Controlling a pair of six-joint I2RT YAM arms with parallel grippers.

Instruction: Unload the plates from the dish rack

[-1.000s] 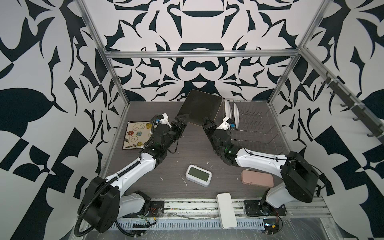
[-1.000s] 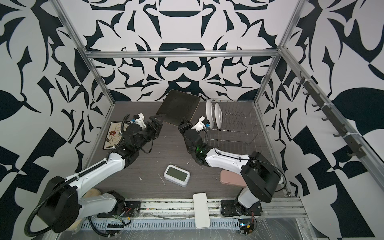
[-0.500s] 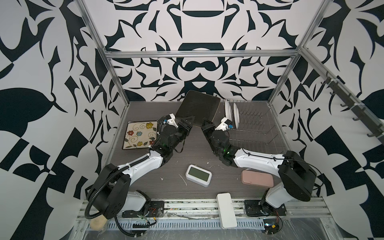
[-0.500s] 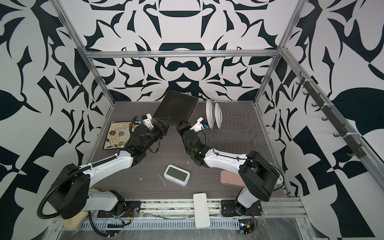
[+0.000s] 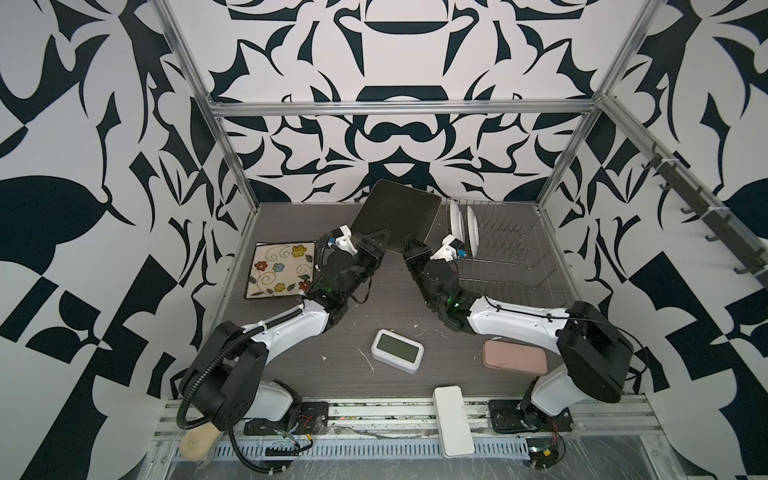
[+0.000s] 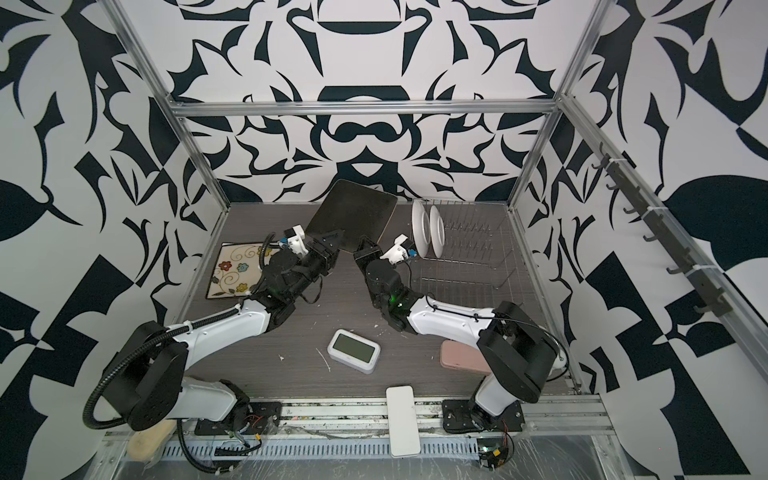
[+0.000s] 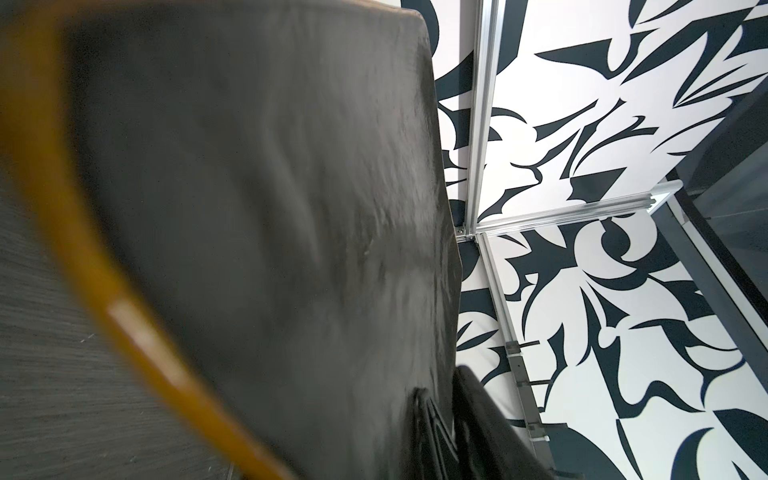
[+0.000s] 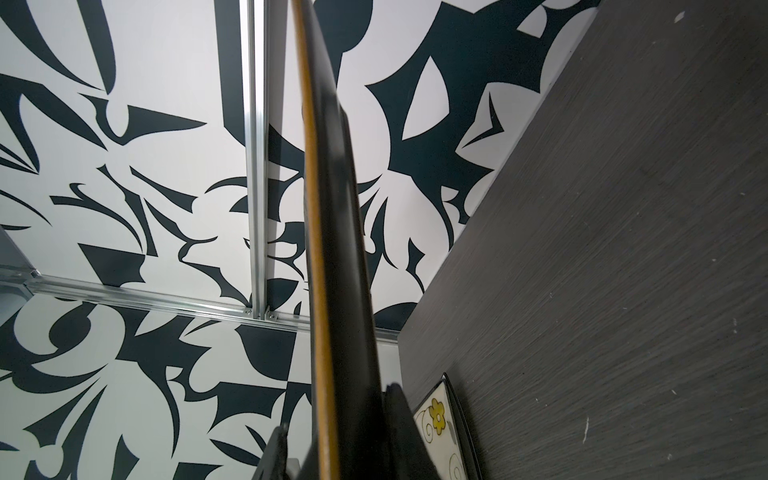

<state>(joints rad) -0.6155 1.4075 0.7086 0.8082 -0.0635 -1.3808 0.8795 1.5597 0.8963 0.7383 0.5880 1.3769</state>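
I am watching the left end effector [image 5: 380, 241], newly moved in, narrowing on the lower edge of the dark square plate [image 5: 397, 214] (clamp unconfirmed) while the right end effector [image 5: 411, 246] is pinching it aloft beside the dish rack [image 5: 505, 253]: handover starting.

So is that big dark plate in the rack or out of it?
Out. The dark plate is held on edge, left of the rack, its lower rim clamped in the right pincer.
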